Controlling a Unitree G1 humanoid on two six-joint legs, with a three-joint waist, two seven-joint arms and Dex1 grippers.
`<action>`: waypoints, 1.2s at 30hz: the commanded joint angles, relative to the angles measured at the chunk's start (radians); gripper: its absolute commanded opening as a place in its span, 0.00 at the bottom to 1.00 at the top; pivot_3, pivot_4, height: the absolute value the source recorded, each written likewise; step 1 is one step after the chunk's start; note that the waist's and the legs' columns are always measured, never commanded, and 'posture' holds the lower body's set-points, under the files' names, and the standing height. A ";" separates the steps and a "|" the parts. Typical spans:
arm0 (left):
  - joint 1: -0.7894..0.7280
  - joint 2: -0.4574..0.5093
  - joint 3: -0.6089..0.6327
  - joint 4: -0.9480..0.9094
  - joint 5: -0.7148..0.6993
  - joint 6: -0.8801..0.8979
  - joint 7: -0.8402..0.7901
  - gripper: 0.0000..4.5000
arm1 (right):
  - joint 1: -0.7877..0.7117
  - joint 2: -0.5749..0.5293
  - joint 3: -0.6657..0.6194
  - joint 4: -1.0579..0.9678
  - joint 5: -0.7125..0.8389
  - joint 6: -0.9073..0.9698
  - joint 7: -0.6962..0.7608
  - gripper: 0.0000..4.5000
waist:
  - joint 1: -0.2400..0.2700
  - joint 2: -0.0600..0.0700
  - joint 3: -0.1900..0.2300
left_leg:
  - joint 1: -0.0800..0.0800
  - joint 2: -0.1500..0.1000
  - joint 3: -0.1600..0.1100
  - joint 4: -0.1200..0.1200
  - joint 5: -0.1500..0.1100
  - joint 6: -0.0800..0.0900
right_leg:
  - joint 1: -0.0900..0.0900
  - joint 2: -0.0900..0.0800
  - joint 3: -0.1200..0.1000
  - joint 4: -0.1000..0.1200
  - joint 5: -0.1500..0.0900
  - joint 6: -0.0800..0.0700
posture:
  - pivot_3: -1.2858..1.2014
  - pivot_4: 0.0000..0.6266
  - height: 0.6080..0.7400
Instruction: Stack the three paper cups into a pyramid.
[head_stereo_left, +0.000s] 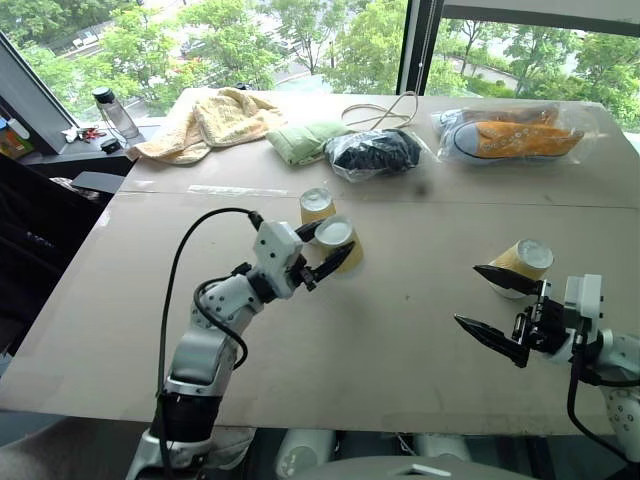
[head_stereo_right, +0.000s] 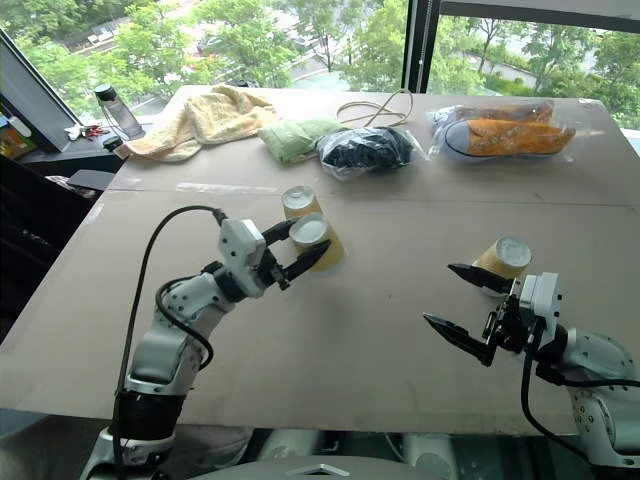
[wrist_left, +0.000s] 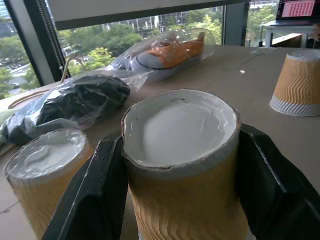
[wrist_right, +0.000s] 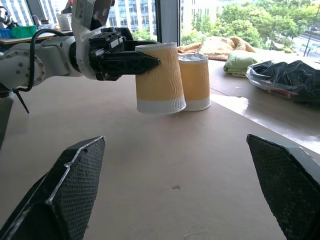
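Observation:
Three paper cups are upside down, white bases up, two on the brown table (head_stereo_left: 400, 340) and one held just above it. My left gripper (head_stereo_left: 335, 243) is shut on one cup (head_stereo_left: 338, 238) at mid-table, a black finger (wrist_left: 95, 200) on each side of its ribbed yellow wall. A second cup (head_stereo_left: 317, 205) stands right beside it, just behind; whether they touch I cannot tell. The third cup (head_stereo_left: 524, 260) stands alone at the right. My right gripper (head_stereo_left: 466, 294) is open, level, just in front of that cup and pointing toward the middle, with nothing between its fingers (wrist_right: 65, 190).
Along the far side lie a yellow towel (head_stereo_left: 205, 120), a green cloth (head_stereo_left: 305, 140), a bagged black item (head_stereo_left: 375, 152), a cord (head_stereo_left: 380, 108) and bagged orange shoes (head_stereo_left: 510, 135). A bottle (head_stereo_left: 115, 112) stands on the ledge at far left.

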 joint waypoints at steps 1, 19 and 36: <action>-0.091 -0.040 -0.085 0.099 0.008 -0.029 -0.092 0.52 | 0.008 0.004 -0.026 -0.036 0.005 -0.019 -0.017 1.00 | 0.000 0.000 0.000 | 0.000 0.000 0.000 0.001 0.000 0.000 | 0.000 0.001 0.000 0.000 0.000 0.000 | 0.52 0.24 1.00; -0.094 0.022 -0.041 0.147 0.075 -0.087 -0.069 0.52 | 0.027 0.026 -0.005 -0.060 -0.006 -0.046 -0.060 1.00 | -0.001 0.000 0.000 | 0.000 0.002 0.000 0.003 0.000 0.000 | 0.000 0.002 0.001 0.001 0.000 0.000 | 0.52 0.24 1.00; -0.014 0.006 0.005 0.088 0.034 -0.106 -0.044 0.99 | -0.020 0.001 -0.006 -0.045 0.012 -0.009 -0.032 1.00 | -0.002 0.001 0.000 | 0.000 0.001 0.000 0.003 0.000 0.000 | 0.000 0.001 0.000 0.001 0.000 0.000 | 0.52 0.24 1.00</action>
